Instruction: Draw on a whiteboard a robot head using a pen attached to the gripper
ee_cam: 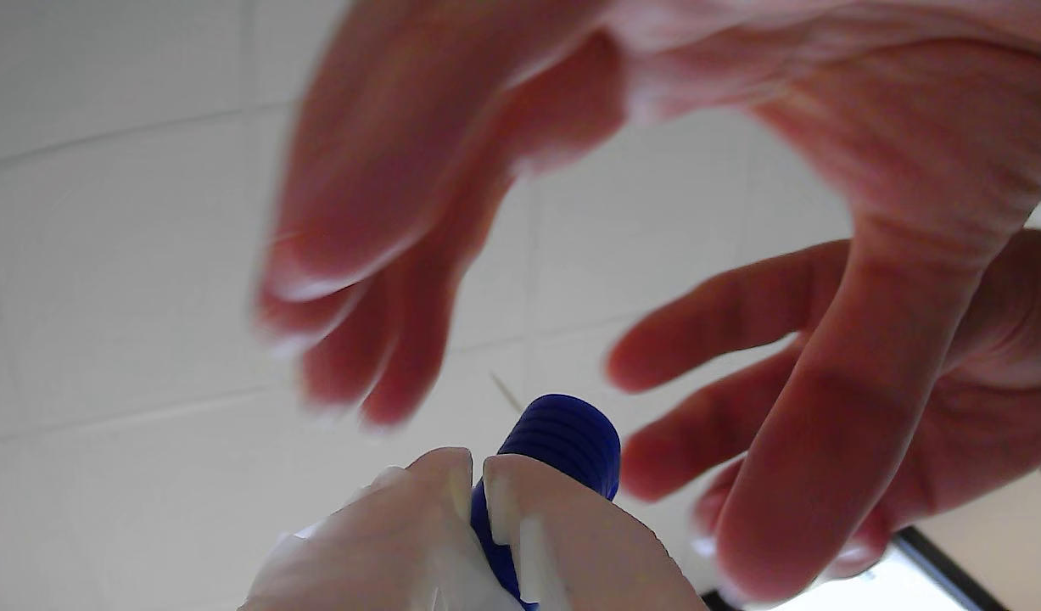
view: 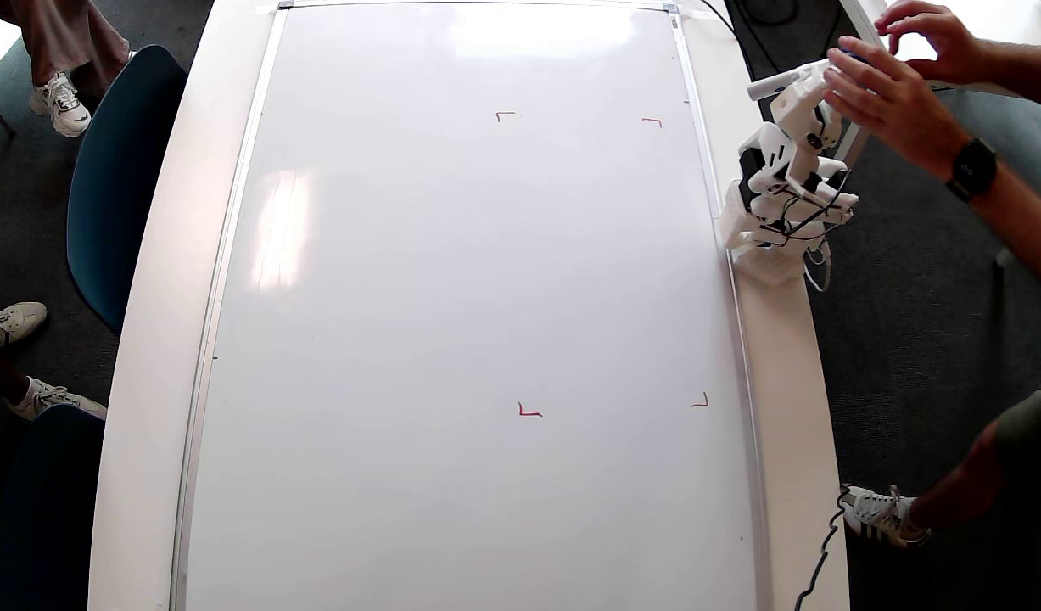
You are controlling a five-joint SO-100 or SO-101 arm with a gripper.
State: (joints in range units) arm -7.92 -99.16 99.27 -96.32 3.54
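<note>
The pen [ee_cam: 562, 441], light, stiff and slick, sits clenched in the claw [ee_cam: 478, 501] at lower centre; hold its barrel.

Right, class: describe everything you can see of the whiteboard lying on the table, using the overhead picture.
The whiteboard is a large glossy white rectangle with a thin silver frame. It lies flat along a white table, covering most of it. Window glare streaks its top and left side. Four small red corner marks bracket a blank area toward the right of the overhead view; no drawing shows yet. The folded white arm sits at the board's right edge, and nothing rests on the surface itself.
</note>
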